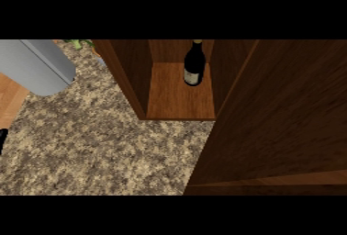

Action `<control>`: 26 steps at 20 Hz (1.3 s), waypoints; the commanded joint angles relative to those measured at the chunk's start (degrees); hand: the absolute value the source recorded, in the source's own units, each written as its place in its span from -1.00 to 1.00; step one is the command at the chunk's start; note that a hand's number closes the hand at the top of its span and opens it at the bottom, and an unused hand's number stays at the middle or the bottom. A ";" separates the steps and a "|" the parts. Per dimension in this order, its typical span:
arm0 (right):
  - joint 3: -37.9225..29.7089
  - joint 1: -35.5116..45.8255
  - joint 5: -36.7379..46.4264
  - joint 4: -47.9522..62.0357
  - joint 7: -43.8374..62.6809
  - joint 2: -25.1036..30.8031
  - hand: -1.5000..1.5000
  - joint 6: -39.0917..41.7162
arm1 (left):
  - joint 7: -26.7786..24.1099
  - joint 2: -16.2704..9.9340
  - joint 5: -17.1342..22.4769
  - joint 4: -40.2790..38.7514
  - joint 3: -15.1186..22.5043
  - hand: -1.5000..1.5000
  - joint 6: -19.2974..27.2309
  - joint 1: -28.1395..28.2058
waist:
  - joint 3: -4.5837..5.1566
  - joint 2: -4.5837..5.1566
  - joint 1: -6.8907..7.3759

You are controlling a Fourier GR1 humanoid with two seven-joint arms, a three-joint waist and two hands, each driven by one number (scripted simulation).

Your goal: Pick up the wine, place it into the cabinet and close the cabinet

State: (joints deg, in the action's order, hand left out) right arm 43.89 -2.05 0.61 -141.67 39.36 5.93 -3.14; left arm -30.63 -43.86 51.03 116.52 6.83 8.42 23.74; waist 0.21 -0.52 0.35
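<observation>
Since the wine [194,64] already stands upright inside the cabinet [180,98], on its wooden floor toward the back, the placing step looks finished and only the closing remains. The cabinet door [284,124] hangs wide open at the worktop's right side, so the next move calls for a hand to reach it and swing it shut. The wine is a dark bottle with a slim neck and a pale label near its base. A grey rounded object is at the worktop's [102,151] far left corner. A small dark shape at the left edge may be a finger, though that cannot be told.
</observation>
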 commanded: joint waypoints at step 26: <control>-6.65 61.56 -11.77 39.90 -0.53 -5.82 1.00 -29.29 | 8.46 3.29 3.04 -2.26 -1.70 -1.00 -1.91 -8.77 | -0.04 0.90 2.80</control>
State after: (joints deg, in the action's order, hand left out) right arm 41.53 49.13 -6.71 -112.46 41.36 1.82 -30.40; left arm -23.46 -40.65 53.09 114.91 6.15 6.89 16.18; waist 0.18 0.27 2.81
